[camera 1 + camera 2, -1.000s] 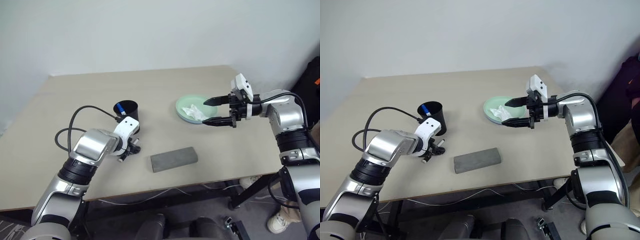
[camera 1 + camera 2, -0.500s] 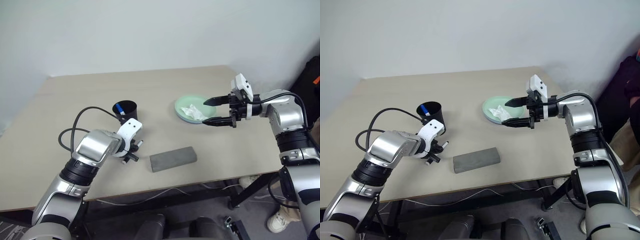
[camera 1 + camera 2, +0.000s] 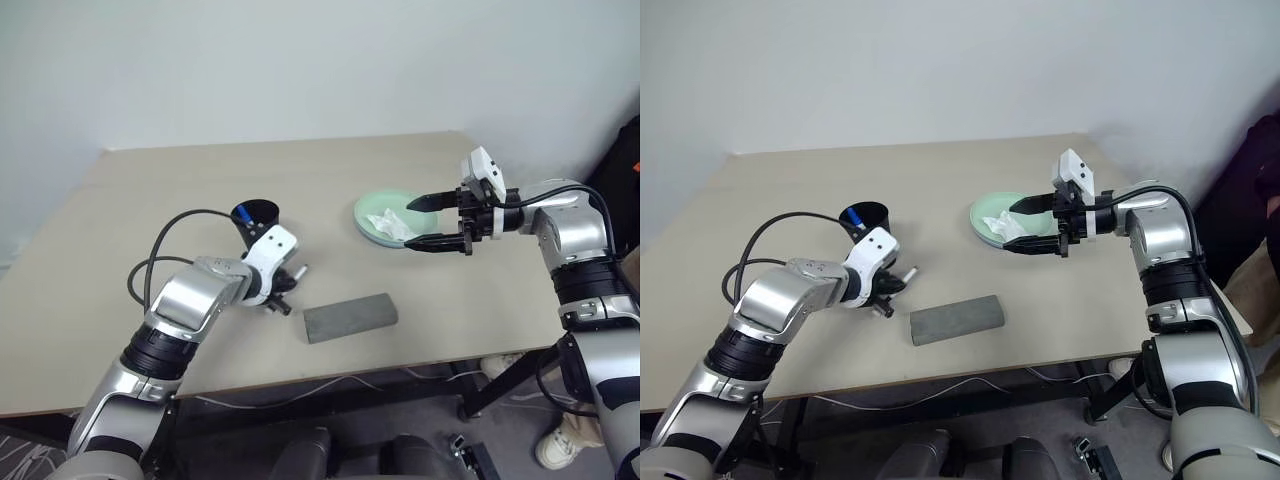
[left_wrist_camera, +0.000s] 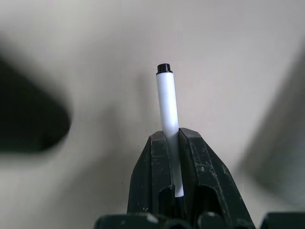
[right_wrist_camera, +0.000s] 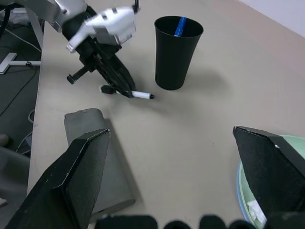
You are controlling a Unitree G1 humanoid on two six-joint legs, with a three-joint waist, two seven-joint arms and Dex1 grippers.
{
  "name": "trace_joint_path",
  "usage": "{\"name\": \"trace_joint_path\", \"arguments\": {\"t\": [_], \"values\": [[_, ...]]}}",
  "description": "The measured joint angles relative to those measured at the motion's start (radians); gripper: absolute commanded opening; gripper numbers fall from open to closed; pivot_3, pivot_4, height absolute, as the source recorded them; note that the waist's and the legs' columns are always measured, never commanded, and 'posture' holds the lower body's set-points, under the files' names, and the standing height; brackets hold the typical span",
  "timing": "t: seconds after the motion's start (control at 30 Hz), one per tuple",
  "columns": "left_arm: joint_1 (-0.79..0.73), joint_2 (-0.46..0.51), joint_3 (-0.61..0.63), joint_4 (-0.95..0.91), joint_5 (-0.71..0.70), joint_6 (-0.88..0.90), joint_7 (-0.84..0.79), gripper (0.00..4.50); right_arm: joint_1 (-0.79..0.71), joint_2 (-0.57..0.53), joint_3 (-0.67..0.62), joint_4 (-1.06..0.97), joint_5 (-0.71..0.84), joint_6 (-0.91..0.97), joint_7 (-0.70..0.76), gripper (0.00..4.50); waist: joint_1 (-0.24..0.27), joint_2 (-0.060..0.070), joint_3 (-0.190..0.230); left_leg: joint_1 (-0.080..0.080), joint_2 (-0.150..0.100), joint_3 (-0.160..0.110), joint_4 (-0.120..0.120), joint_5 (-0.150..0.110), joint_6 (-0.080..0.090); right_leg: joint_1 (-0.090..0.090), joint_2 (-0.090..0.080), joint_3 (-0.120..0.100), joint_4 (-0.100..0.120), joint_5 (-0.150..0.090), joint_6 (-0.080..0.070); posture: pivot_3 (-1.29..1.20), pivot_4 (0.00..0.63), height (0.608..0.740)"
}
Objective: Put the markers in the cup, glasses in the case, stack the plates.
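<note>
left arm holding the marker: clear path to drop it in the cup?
Probably yes. The left gripper is shut on the marker beside the cup; the cup's mouth is open, holding only the blue marker.

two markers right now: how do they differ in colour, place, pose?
1. Colour: the black-tipped marker has a white barrel and a black end; the blue marker shows blue.
2. Place: the black-tipped marker is clamped in the left gripper, above the table; the blue marker sits inside the black cup.
3. Pose: the black-tipped marker lies roughly level; the blue marker leans against the cup's rim.
Shared: both are slim pens.
</note>
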Motion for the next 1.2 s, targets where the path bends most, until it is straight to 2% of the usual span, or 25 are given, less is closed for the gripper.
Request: {"name": "trace_joint_path", "arguments": {"t": [0.17,0.27,0.4,0.6,0.8,1.2], "values": [[0.001,-0.045,0.097,-0.033,-0.064,-0.151,-0.059,0.02,0.0,0.0,0.001,0.0,0.0,0.0,0.0,4.5,0.0,0.0,0.0,0.0,0.001,0.0,-0.001,0.0,0.0,0.0,0.001,0.0,0.0,0.0,0.0,0.0,0.0,0.727],[-0.003,-0.099,0.157,-0.023,-0.068,-0.253,-0.035,0.02,0.0,0.0,0.001,0.0,0.0,0.002,-0.001,4.5,0.0,0.0,0.0,0.0,0.001,0.0,-0.001,0.0,0.0,0.0,0.002,0.0,0.001,0.0,0.0,0.0,0.0,0.727],[-0.071,-0.186,0.264,0.074,-0.04,-0.443,0.083,0.02,-0.001,0.0,-0.001,0.0,0.002,0.002,-0.004,4.5,0.001,0.0,0.0,0.0,0.001,0.0,0.001,0.0,0.001,0.0,0.002,0.0,0.001,0.0,0.0,0.0,0.0,0.727],[-0.164,-0.226,0.384,0.268,0.022,-0.678,0.244,0.02,-0.007,-0.005,-0.022,0.0,0.006,0.007,-0.01,4.5,0.001,0.0,0.0,0.0,0.0,0.0,0.002,0.001,0.001,0.002,0.002,0.0,0.001,0.001,0.001,0.0,0.0,0.727],[-0.177,-0.226,0.407,0.414,0.064,-0.811,0.283,0.02,-0.035,-0.009,-0.07,-0.02,0.057,0.057,-0.014,4.5,0.001,0.0,0.0,-0.001,0.0,0.0,0.002,0.001,0.002,0.002,0.002,0.0,0.001,0.001,0.002,0.0,0.0,0.727],[-0.121,-0.233,0.407,0.494,0.104,-0.901,0.322,0.02,-0.047,-0.025,-0.095,-0.045,0.089,0.087,-0.024,4.5,0.001,-0.001,0.0,-0.001,0.0,0.0,0.002,0.001,0.002,0.002,0.002,0.0,0.001,0.001,0.002,0.0,0.0,0.727]]}}
